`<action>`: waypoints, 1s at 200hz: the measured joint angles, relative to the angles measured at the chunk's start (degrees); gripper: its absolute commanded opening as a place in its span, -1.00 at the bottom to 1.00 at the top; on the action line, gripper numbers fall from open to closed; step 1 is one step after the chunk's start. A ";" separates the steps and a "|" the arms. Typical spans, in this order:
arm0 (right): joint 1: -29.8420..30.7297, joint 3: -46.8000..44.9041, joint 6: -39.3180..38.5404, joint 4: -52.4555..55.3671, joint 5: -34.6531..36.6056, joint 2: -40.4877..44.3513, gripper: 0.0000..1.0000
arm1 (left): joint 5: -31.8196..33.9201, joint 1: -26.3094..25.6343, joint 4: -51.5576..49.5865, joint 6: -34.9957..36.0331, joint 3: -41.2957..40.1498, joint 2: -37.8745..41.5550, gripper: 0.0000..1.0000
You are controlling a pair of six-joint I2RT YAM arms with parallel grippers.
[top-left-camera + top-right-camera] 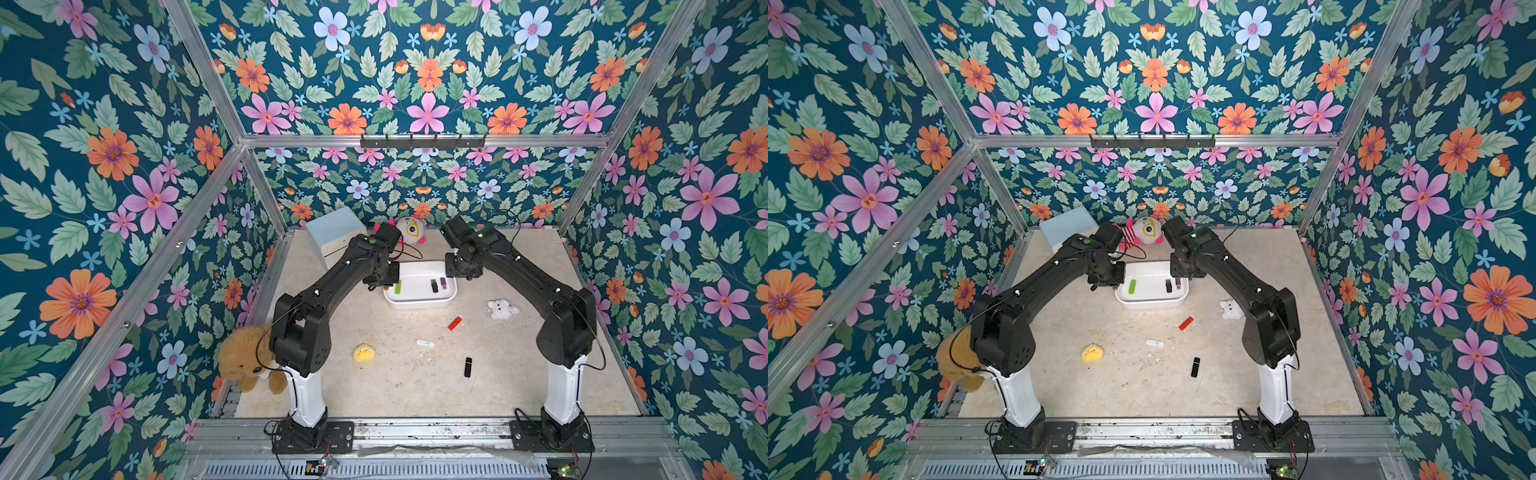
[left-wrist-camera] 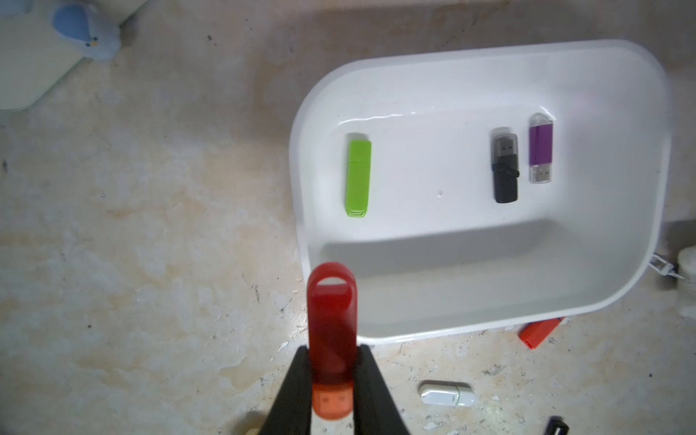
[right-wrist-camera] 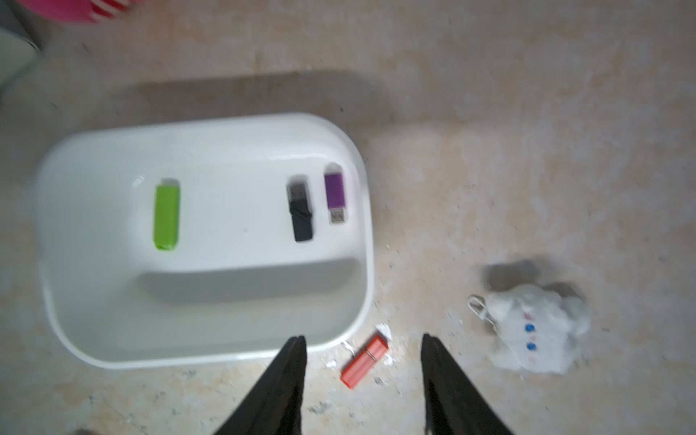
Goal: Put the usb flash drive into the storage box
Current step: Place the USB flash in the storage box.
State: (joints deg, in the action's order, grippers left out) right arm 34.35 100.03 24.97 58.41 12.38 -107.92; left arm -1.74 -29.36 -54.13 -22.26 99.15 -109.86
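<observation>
Left fingers [image 2: 292,384] stand clamped on a red flash drive [image 2: 331,312], poised at the edge of the white storage box [image 2: 489,286], where a green drive [image 2: 357,175], a black drive [image 2: 504,169] and a purple drive [image 2: 541,148] lie. Right fingers [image 3: 286,384] hang apart and empty above an orange drive [image 3: 364,362] on the counter [image 2: 150,226]. Delivery looks under way; the next move calls for carrying the red drive past the rim, then letting go.
</observation>
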 measured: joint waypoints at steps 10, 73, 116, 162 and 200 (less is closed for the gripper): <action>-0.02 -5.14 1.11 -0.22 0.09 3.41 0.12 | -0.83 0.00 0.26 0.35 1.70 -1.95 -1.00; -0.04 -25.75 7.32 -2.60 0.09 19.19 0.19 | -4.50 -0.50 0.52 2.95 12.20 -13.51 -1.00; -0.02 -31.54 10.86 -2.69 0.15 25.53 0.23 | -6.08 -0.79 0.59 3.28 16.79 -19.15 -1.00; 0.94 -36.68 14.45 -2.89 0.22 30.64 0.26 | -7.08 -0.90 1.57 4.20 17.00 -22.45 -1.00; 3.85 -38.53 16.09 -2.91 0.28 31.01 0.26 | -7.08 -0.90 2.56 4.20 16.70 -24.30 -1.00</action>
State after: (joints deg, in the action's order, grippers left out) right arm 38.20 61.49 41.06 55.51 12.67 -76.90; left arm -8.82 -30.26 -51.57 -18.06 115.85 -134.17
